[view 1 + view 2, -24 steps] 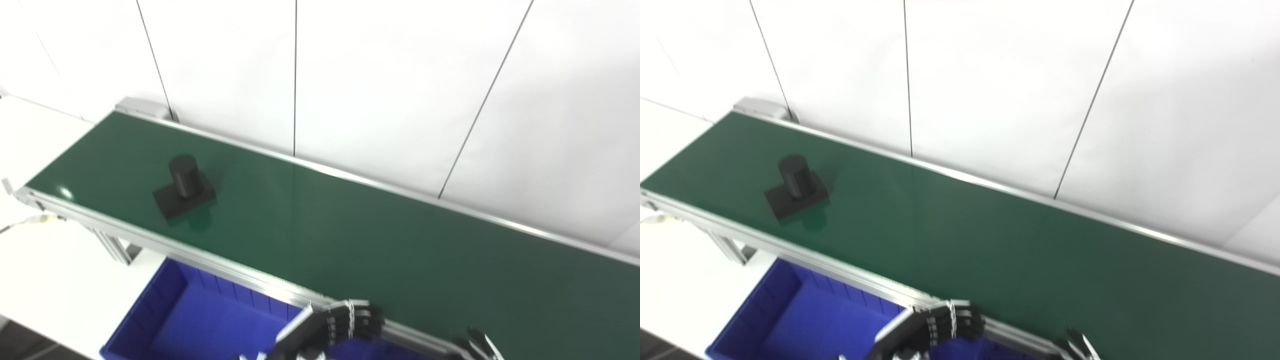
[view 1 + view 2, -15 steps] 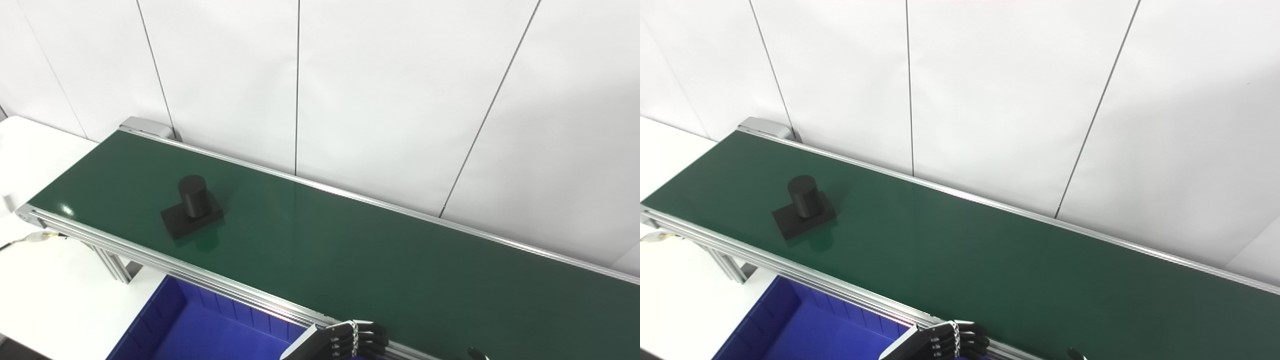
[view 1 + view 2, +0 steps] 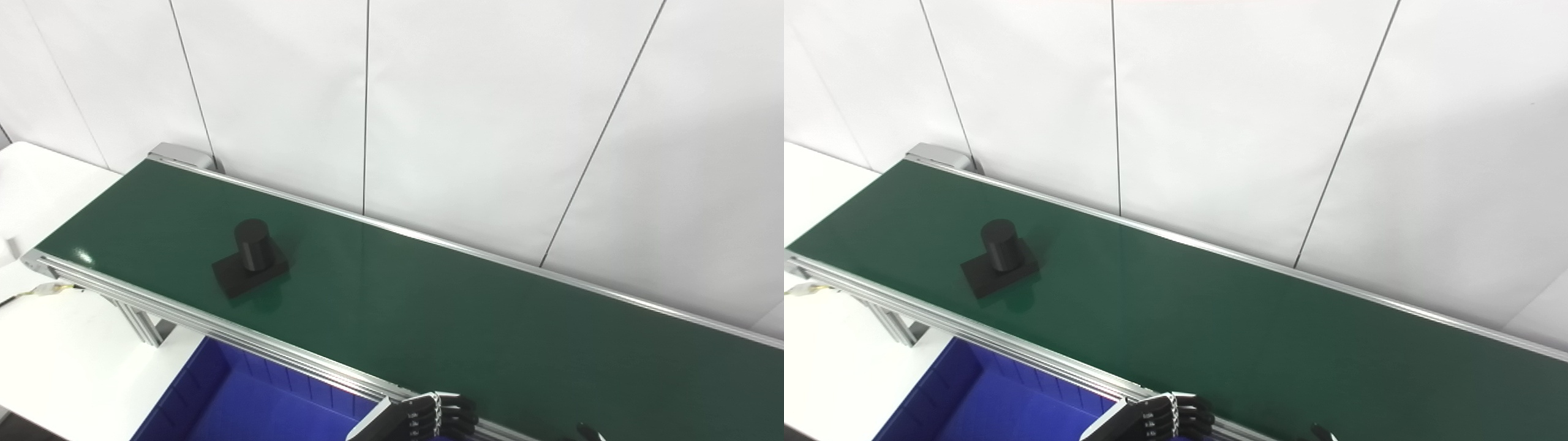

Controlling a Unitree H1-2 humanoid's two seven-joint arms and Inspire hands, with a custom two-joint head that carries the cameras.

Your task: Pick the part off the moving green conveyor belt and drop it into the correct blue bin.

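The part (image 3: 250, 260) is a black square base with an upright cylinder on it. It stands on the green conveyor belt (image 3: 459, 318) toward the belt's left end, and it also shows in the right eye view (image 3: 999, 260). My left hand (image 3: 425, 416) is at the bottom edge, just in front of the belt's near rail, well to the right of the part. Its fingers are stretched out and it holds nothing. Only a fingertip of my right hand (image 3: 586, 432) shows at the bottom edge. A blue bin (image 3: 257, 407) sits below the belt's near rail.
A white wall of panels runs close behind the belt. A white table (image 3: 55, 343) lies at the left, under the belt's end, with a cable (image 3: 37, 293) on it. Aluminium legs (image 3: 141, 318) hold up the belt beside the bin.
The part has ridden to the right along the belt. The camera tilted up after the earliest frames, so both hands now sit lower in the picture.
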